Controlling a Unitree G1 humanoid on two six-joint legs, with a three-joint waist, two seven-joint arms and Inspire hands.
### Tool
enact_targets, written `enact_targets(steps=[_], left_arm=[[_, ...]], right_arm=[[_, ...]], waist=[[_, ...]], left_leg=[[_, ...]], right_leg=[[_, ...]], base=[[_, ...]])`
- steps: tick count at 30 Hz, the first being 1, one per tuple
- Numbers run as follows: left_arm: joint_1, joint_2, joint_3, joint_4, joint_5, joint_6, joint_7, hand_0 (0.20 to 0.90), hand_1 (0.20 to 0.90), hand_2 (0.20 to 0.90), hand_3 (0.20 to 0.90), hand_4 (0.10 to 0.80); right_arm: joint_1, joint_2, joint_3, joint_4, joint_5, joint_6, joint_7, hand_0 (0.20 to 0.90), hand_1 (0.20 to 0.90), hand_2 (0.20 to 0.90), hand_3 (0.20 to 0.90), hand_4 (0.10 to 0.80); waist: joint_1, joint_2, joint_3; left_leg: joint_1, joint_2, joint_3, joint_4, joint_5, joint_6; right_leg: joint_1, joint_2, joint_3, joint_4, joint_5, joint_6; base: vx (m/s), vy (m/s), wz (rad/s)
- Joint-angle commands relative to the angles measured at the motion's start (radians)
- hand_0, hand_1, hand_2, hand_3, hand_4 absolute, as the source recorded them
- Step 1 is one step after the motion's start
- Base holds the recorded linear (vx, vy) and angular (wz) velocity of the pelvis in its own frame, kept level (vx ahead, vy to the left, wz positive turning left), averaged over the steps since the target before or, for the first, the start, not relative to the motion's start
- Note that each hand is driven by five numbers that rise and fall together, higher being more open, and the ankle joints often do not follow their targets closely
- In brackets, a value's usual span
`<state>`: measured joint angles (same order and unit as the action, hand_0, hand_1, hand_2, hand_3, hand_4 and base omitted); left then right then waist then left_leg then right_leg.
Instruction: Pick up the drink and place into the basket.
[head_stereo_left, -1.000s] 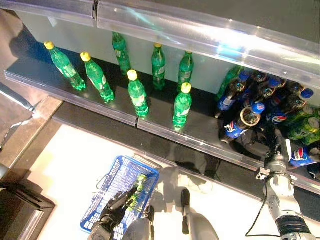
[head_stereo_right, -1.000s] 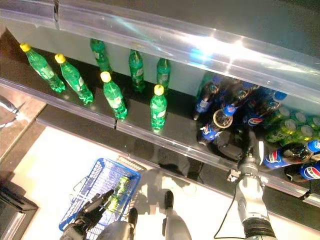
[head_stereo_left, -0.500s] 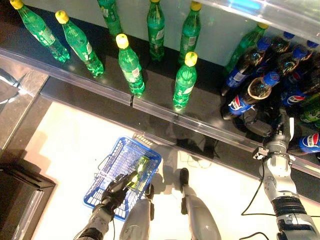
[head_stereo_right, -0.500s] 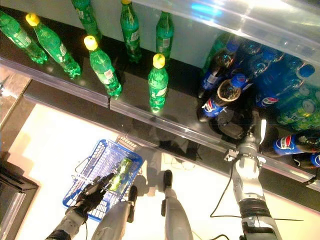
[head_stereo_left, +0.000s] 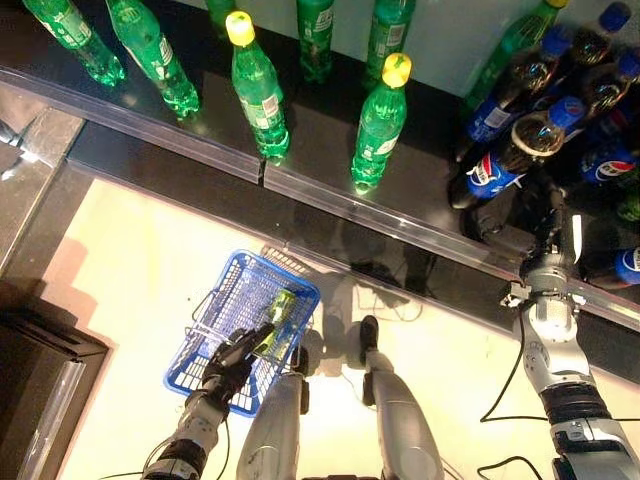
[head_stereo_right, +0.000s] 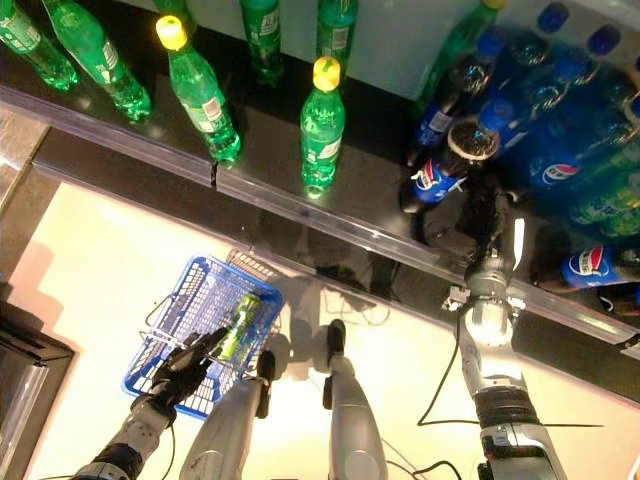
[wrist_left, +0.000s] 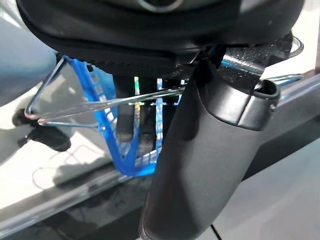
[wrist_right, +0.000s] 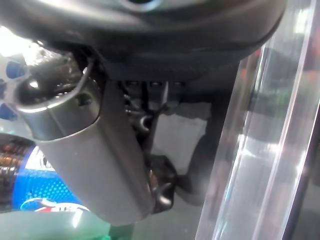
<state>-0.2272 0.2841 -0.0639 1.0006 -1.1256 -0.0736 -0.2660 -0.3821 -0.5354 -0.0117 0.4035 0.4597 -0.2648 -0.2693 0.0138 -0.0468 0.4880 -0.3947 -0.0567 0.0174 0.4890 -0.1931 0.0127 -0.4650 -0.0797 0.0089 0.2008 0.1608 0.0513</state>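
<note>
In the left eye view, the left hand (head_stereo_left: 232, 362) at 7 o'clock grips the handle of the blue basket (head_stereo_left: 222, 305) on the floor, a green drink (head_stereo_left: 278, 315) lying inside. In the right eye view, the right hand (head_stereo_right: 489, 262) at 3 o'clock reaches among dark bottles (head_stereo_right: 452, 160) on the shelf (head_stereo_right: 270, 170). Its wrist view leaves its fingers' state unclear.
</note>
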Motion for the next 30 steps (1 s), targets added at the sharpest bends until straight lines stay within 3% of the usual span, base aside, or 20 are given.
enact_targets(steps=[1,21,30], left_arm=[[0.093,0.049,0.013,-0.06,0.01,-0.064,-0.06,0.3,0.3,0.3,0.2,0.1],[0.123,0.01,-0.009,-0.073,-0.012,-0.072,-0.067,0.3,0.3,0.3,0.2,0.1],[0.127,0.017,-0.028,-0.078,-0.017,-0.06,-0.077,0.3,0.3,0.3,0.2,0.1]], right_arm=[[-0.058,-0.104,-0.006,-0.154,-0.043,-0.097,0.013,0.9,0.9,0.9,0.9,0.8],[-0.191,-0.098,-0.037,-0.205,0.088,-0.075,0.015,0.9,0.9,0.9,0.9,0.8],[-0.275,-0.146,-0.029,-0.149,0.11,-0.026,0.029,0.9,0.9,0.9,0.9,0.8]], waist=[[0.009,0.019,-0.047],[0.016,0.051,-0.032],[0.03,0.055,-0.038]], left_leg=[[-0.075,-0.08,-0.039,0.037,0.044,0.073],[-0.138,-0.099,-0.027,0.097,0.039,0.078],[-0.142,-0.102,-0.031,0.092,0.048,0.078]], right_leg=[[0.029,0.078,-0.038,0.223,-0.214,-0.048],[-0.074,0.1,-0.017,0.351,-0.249,-0.059],[-0.081,0.097,-0.023,0.357,-0.249,-0.064]], base=[[-0.052,0.038,0.01],[-0.022,0.032,-0.02],[0.037,0.017,0.01]])
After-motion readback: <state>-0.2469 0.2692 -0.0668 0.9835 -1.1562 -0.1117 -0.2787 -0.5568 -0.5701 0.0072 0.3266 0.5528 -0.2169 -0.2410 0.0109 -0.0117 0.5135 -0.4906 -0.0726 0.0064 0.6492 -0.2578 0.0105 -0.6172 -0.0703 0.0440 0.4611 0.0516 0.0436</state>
